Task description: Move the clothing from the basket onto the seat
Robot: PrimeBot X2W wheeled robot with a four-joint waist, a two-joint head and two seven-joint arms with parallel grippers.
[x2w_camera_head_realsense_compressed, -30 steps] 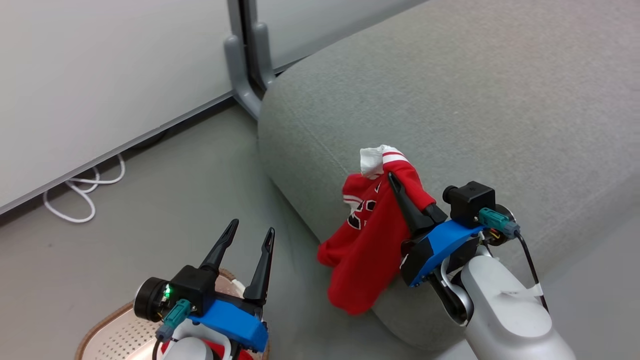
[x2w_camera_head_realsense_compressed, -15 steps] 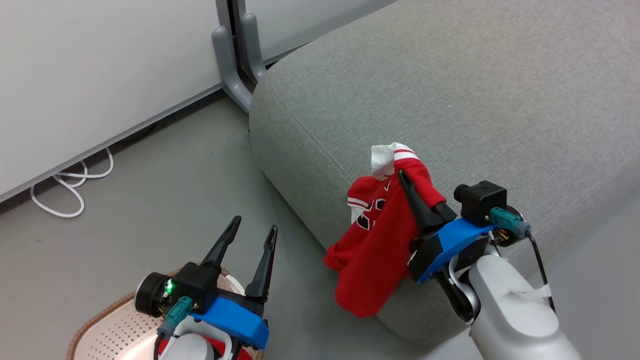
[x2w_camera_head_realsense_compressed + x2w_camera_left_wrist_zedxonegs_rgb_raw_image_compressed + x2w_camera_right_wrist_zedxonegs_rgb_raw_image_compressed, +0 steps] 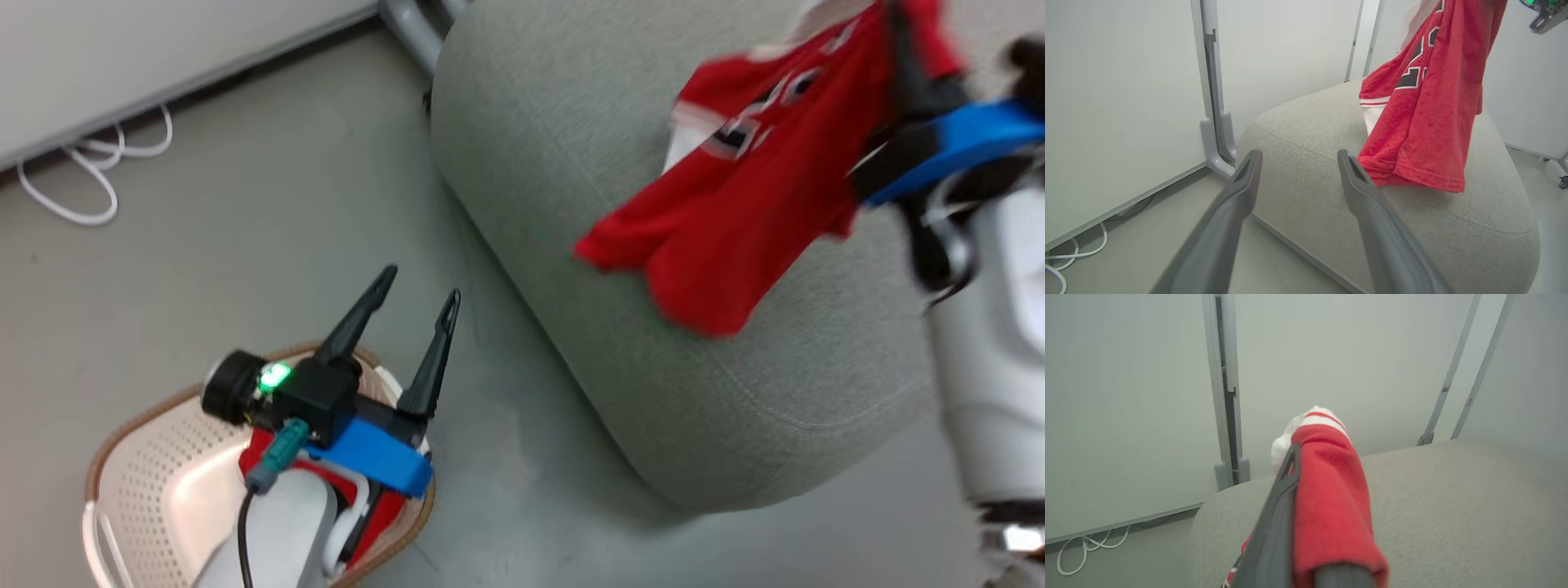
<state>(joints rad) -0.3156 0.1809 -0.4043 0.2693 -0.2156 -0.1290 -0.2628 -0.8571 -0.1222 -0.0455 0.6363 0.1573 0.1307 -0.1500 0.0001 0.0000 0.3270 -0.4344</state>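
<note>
- In the right wrist view, the right gripper (image 3: 1308,453) was clamped on a red garment (image 3: 1331,506). The cloth was bunched over one dark finger, with a white-striped cuff sticking out past the tips.
- The head view was blurred on its right side. It gave the garment's full spread, hanging from that gripper over the rounded end of the seat (image 3: 563,163), with dark lettering on its front.
- The left wrist view looked at it from the side. The hem hung low over the cushion with a shadow under it, but whether it touched could not be told.
- The left gripper (image 3: 421,282) stood wide open and empty above the basket (image 3: 139,482), with a green light glowing on its mount.
- In the head view, a second red garment (image 3: 384,514) lay in the basket, partly hidden by the left arm.
- The seat was grey woven fabric with a seam along its edge.
- The basket stood on a plain grey floor (image 3: 245,229), close to the seat's end.
- Pale wall panels (image 3: 1126,90) joined at a grey post (image 3: 1210,122), and a white cable (image 3: 73,200) lay looped along their foot.
</note>
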